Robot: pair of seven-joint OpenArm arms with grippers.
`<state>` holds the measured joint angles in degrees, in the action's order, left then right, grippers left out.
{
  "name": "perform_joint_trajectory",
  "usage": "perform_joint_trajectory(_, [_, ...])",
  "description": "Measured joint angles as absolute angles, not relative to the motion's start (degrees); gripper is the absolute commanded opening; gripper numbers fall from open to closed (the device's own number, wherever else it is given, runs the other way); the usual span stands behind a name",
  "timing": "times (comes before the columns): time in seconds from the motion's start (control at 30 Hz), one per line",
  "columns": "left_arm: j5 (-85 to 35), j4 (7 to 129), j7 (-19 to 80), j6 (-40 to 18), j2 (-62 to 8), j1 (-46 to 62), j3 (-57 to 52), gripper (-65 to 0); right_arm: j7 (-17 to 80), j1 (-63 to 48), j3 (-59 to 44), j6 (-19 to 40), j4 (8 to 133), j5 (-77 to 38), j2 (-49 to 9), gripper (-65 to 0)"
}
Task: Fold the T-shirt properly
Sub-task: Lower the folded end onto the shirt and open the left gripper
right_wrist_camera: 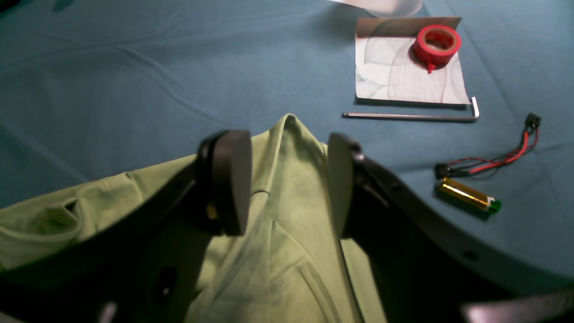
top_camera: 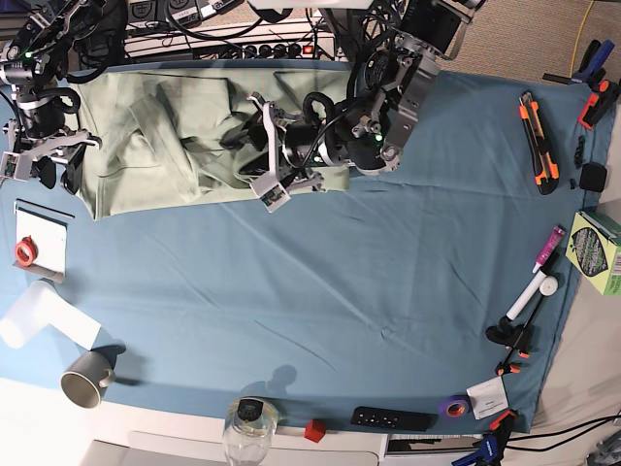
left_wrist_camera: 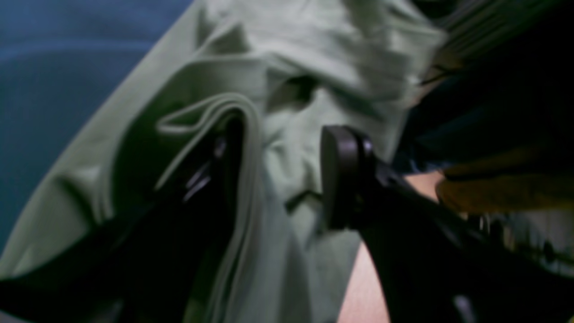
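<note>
The pale sage-green T-shirt (top_camera: 155,136) lies rumpled on the blue cloth at the far left of the base view. My left gripper (top_camera: 260,146) is over the shirt's right part. In the left wrist view this gripper (left_wrist_camera: 278,179) has its jaws apart, with a folded hem of the shirt (left_wrist_camera: 287,67) draped over one finger and bunched cloth between the pads. My right gripper (top_camera: 44,160) is at the shirt's left edge. In the right wrist view the right gripper (right_wrist_camera: 287,184) is open, and a pointed part of the shirt (right_wrist_camera: 287,215) lies between its pads.
Beside the right gripper lie a red tape roll (right_wrist_camera: 437,44) on a paper card (right_wrist_camera: 394,76), a hex key (right_wrist_camera: 410,116), a battery (right_wrist_camera: 468,199) and a red-black wire (right_wrist_camera: 493,159). A mug (top_camera: 85,377), a jar (top_camera: 249,427) and a utility knife (top_camera: 537,141) lie around the blue cloth (top_camera: 340,291).
</note>
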<state>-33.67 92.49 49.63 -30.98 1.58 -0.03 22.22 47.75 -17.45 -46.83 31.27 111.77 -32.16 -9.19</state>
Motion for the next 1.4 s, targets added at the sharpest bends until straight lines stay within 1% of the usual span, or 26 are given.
perform_joint_trajectory(0.13, [-40.9, 92.4, 52.1, -36.6, 1.6, -0.1, 22.2, -37.1, 47.7, -17.5, -46.8, 31.3, 111.8, -32.1, -9.2, -37.4])
perform_joint_trajectory(0.17, [-44.6, 92.4, 53.7, -39.4, 1.6, -0.1, 22.2, -37.1, 47.7, -17.5, -46.8, 31.3, 111.8, -32.1, -9.2, -37.4])
perform_joint_trajectory(0.23, [-53.2, 92.5, 57.5, -39.4, 1.6, -0.1, 22.3, -37.1, 47.7, -17.5, -46.8, 31.3, 111.8, -32.2, -9.2, -37.4])
perform_joint_trajectory(0.3, [-58.8, 92.9, 60.7, -39.5, 1.6, -0.1, 22.3, -37.1, 47.7, -17.5, -46.8, 31.3, 111.8, -32.1, -9.2, -37.4])
perform_joint_trajectory(0.4, [-62.5, 94.1, 63.3, -39.5, 1.6, -0.1, 22.3, -37.5, 47.7, -17.5, -46.8, 31.3, 111.8, -32.1, -9.2, -37.4])
perform_joint_trajectory(0.43, [-62.4, 94.5, 63.5, -39.5, 1.6, -0.1, 22.3, -38.7, 47.7, -17.5, -46.8, 31.3, 111.8, -32.2, -9.2, -37.4])
perform_joint_trajectory(0.47, [-61.9, 94.8, 63.5, -39.5, 1.6, -0.1, 22.3, -41.5, 47.7, -17.5, -46.8, 31.3, 111.8, -32.2, -9.2, -37.4])
perform_joint_trajectory(0.5, [-60.7, 95.1, 63.5, -39.5, 1.6, -0.1, 22.0, -46.5, 47.7, -17.5, -46.8, 31.3, 111.8, -32.2, -9.2, -37.4])
perform_joint_trajectory(0.53, [-59.0, 95.5, 63.5, -39.5, 1.6, -0.1, 21.6, -53.6, 47.7, -17.5, -46.8, 31.3, 111.8, -32.1, -9.2, -37.4])
perform_joint_trajectory(0.57, [-57.3, 95.8, 63.5, -39.5, 1.6, -0.1, 20.9, -62.3, 47.7, -17.5, -46.8, 31.3, 111.8, -32.2, -9.2, -37.4])
perform_joint_trajectory(0.6, [-56.3, 96.0, 63.3, -39.5, 1.6, -0.1, 19.9, -65.0, 47.7, -17.5, -46.8, 31.3, 111.8, -32.2, -9.2, -37.4])
perform_joint_trajectory(0.77, [-55.8, 96.7, 63.0, -39.5, 1.5, 0.0, 14.2, -65.0, 47.7, -17.5, -46.8, 31.3, 111.8, -32.1, -9.2, -37.4])
perform_joint_trajectory(0.87, [-53.6, 96.7, 62.8, -39.5, 1.2, 0.1, 9.6, -65.0, 47.3, -17.5, -46.8, 31.3, 111.8, -32.2, -9.2, -37.4])
perform_joint_trajectory(0.93, [-52.4, 96.7, 62.1, -38.2, -0.1, 0.5, 7.5, -65.0, 47.3, -17.5, -46.8, 31.3, 111.8, -32.2, -9.2, -37.4])
perform_joint_trajectory(1.13, [-47.9, 96.8, 59.8, -38.0, -4.8, 4.1, 5.1, -65.0, 47.3, -17.5, -46.8, 31.3, 111.8, -32.2, -9.2, -37.4])
perform_joint_trajectory(1.23, [-44.3, 96.7, 56.9, -34.2, -4.9, 6.4, 5.2, -65.0, 47.3, -17.5, -46.8, 31.3, 111.8, -32.1, -9.2, -37.4])
perform_joint_trajectory(1.4, [-39.8, 96.7, 53.5, -31.6, -5.0, 8.1, 5.2, -65.0, 47.3, -17.5, -46.8, 31.3, 111.8, -32.2, -9.2, -37.4])
